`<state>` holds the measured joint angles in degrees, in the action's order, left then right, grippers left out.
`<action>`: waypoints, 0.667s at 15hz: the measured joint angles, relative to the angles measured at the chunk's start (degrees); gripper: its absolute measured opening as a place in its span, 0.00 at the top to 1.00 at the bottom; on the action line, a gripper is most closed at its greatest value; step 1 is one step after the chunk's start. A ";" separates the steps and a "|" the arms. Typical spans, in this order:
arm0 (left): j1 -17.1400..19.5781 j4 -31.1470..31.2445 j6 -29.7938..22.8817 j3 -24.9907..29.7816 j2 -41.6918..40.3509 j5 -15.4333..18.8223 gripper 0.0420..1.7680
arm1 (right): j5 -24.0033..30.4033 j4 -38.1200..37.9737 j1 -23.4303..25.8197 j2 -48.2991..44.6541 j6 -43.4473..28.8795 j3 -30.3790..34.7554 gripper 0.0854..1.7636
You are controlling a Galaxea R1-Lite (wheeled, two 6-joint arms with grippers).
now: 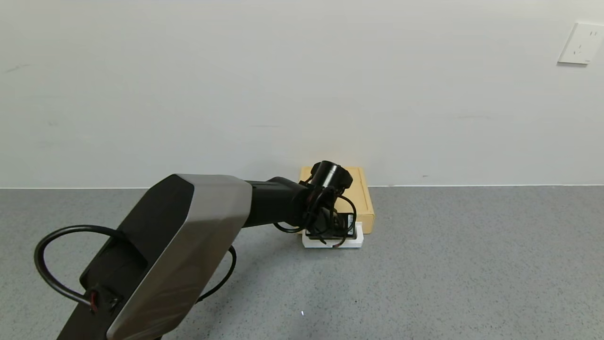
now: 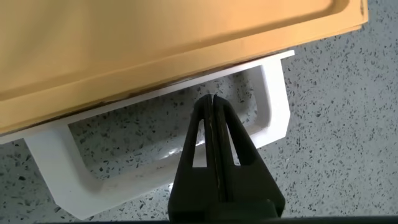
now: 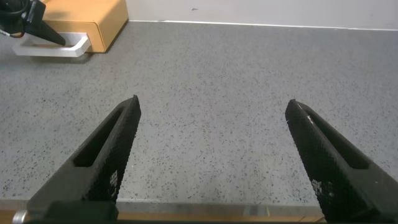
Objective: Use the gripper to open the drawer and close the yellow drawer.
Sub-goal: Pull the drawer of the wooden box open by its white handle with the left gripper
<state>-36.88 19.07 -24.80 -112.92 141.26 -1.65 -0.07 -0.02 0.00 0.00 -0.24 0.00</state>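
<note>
The pale yellow drawer box [image 1: 362, 197] sits on the grey floor against the white wall. Its white loop handle [image 1: 355, 242] faces me. My left gripper [image 1: 330, 232] hangs right over the handle. In the left wrist view its fingers are pressed together, and the left gripper's tip [image 2: 212, 99] points down into the opening of the handle [image 2: 273, 102], just in front of the yellow box [image 2: 155, 37]. The drawer front sits close against the box. My right gripper [image 3: 213, 106] is open and empty, well above bare floor, far from the drawer [image 3: 93, 18].
Speckled grey floor [image 1: 448, 264] spreads all around the drawer. The white wall [image 1: 283, 94] stands right behind it, with a socket plate [image 1: 580, 43] at the upper right. My left arm's silver-grey link [image 1: 179, 245] fills the lower left of the head view.
</note>
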 joint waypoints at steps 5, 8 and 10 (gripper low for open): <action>-0.09 0.91 -1.30 -0.01 0.05 0.11 0.96 | -0.02 0.00 0.00 0.00 -0.02 0.00 0.03; -0.16 2.16 -2.07 0.05 0.05 0.52 0.96 | -0.02 0.00 0.00 0.00 -0.02 0.00 0.03; -0.20 2.46 -2.44 0.07 0.05 0.72 0.96 | -0.04 0.02 0.00 0.00 0.00 0.00 0.03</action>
<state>-37.07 21.53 -27.23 -112.85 141.31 -0.93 -0.11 0.00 0.00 0.00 -0.24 0.00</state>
